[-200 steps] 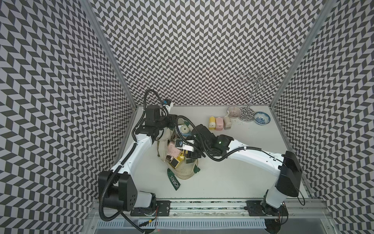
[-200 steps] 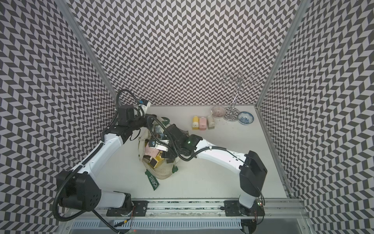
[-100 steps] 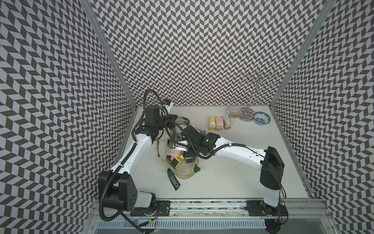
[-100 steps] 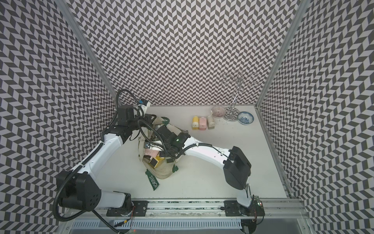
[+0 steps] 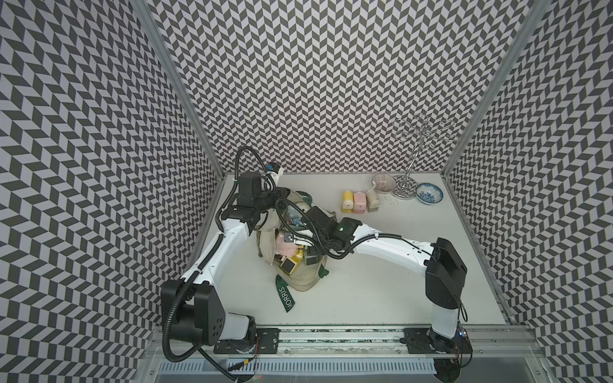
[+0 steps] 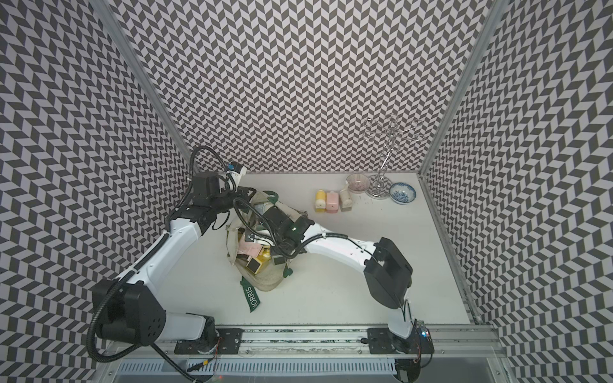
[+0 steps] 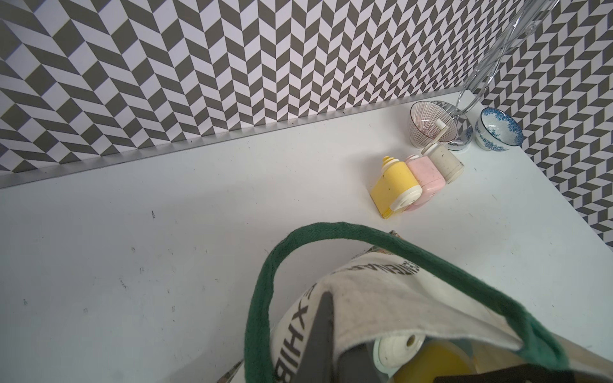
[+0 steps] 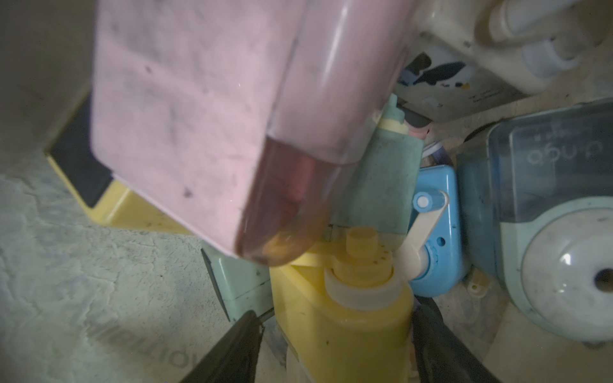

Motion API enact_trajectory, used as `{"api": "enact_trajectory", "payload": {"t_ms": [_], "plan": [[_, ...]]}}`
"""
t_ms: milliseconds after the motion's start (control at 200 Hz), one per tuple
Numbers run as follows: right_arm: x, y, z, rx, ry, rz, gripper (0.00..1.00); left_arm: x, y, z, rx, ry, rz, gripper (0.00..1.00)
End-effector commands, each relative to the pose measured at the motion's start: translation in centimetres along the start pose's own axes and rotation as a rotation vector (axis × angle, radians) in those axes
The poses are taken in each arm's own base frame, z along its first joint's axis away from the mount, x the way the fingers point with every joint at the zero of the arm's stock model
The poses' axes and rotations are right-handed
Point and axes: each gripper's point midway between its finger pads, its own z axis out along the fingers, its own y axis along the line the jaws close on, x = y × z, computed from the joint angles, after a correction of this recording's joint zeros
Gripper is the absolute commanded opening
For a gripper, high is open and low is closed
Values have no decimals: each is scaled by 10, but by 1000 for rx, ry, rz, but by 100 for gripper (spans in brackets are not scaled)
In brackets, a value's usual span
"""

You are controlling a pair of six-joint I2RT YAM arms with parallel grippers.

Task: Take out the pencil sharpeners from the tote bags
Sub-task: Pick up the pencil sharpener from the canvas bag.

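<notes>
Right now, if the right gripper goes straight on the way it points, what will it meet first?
Most likely the yellow sharpener in the tote bag: it lies between the open fingers of the right gripper, close ahead. The pink sharpener sits beside that line; depth is unclear.

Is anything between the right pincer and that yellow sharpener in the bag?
No: inside the tote bag, the open right pincer straddles the yellow sharpener. A pink sharpener leans over its crank end and may snag on lifting.
</notes>
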Motion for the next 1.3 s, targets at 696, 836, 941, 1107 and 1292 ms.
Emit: {"api": "enact_trajectory", "payload": {"t_ms": [696, 836, 941, 1107, 1292], "plan": [[11, 30, -12, -148, -44, -12, 65, -69, -15, -31, 21, -239, 82, 0], [15, 18, -11, -108, -41, -11, 69, -69, -16, -32, 21, -241, 81, 0], [23, 2, -5, -44, 7, -10, 73, -69, -15, -31, 20, -239, 81, 0], [22, -20, -1, 13, 17, 16, 76, -69, -15, -31, 18, -239, 82, 0], [25, -23, 12, 31, 49, 6, 78, -69, -14, -31, 16, -239, 82, 0]]}}
